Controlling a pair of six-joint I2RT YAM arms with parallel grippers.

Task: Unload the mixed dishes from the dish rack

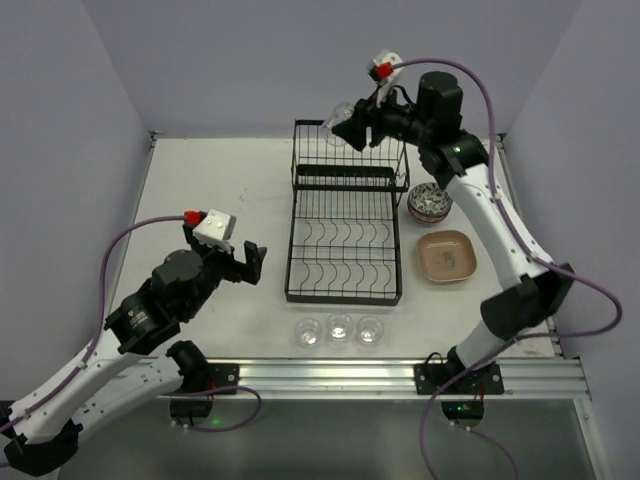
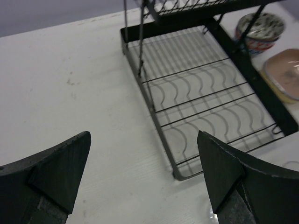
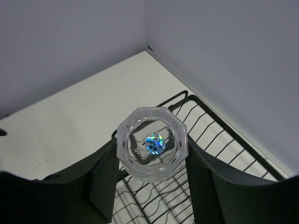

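Observation:
My right gripper (image 1: 350, 126) is shut on a small clear glass (image 1: 338, 112), held in the air over the back left corner of the black wire dish rack (image 1: 344, 298). The right wrist view looks down on the glass (image 3: 152, 142), its octagonal base with a shiny sticker facing the camera, both fingers (image 3: 105, 179) pressed on its sides, the right gripper (image 3: 152, 156) above the rack's (image 3: 233, 135) upper shelf. My left gripper (image 1: 245, 262) hangs open and empty left of the rack (image 2: 252, 74); in its own view the left gripper (image 2: 143, 140) is over bare table.
Three clear glasses (image 1: 339, 329) stand in a row in front of the rack. To its right are stacked patterned bowls (image 1: 429, 203) (image 2: 259, 30) and a stack of plates with a brown one (image 1: 446, 256) (image 2: 285, 72) on top. The rack's lower tier holds no dishes.

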